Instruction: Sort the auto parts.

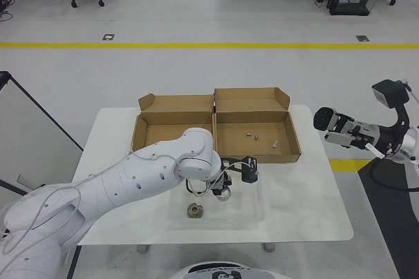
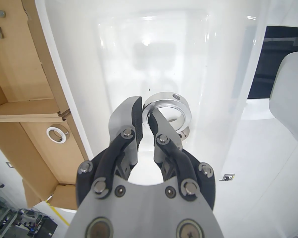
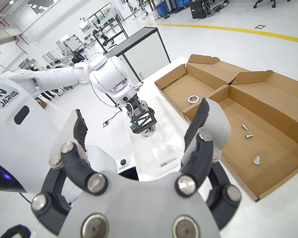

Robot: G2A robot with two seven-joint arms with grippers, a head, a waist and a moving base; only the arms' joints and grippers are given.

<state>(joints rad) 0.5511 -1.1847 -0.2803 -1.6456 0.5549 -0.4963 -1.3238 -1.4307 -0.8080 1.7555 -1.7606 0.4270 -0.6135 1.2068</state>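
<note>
Metal, silver and ring-shaped: a shaft collar (image 2: 164, 99) clamped by its wall in the left gripper (image 2: 144, 110), one finger through the bore, the other outside. Held over the clear plastic bin (image 2: 64, 58) on the bench (image 1: 314, 209), with a flange-like part (image 2: 185, 132) lying in the bin, off to the left and front of the collar. Just behind the bin, two open cardboard boxes side by side, flaps standing open at the back: left box (image 1: 157, 129) with one ring (image 2: 56, 134) on its floor, right box (image 1: 230, 143) with three loose bolts (image 3: 248, 136). Off the bench's right edge, right gripper (image 1: 322, 120) spread wide, grasping nothing, well apart from every part.
</note>
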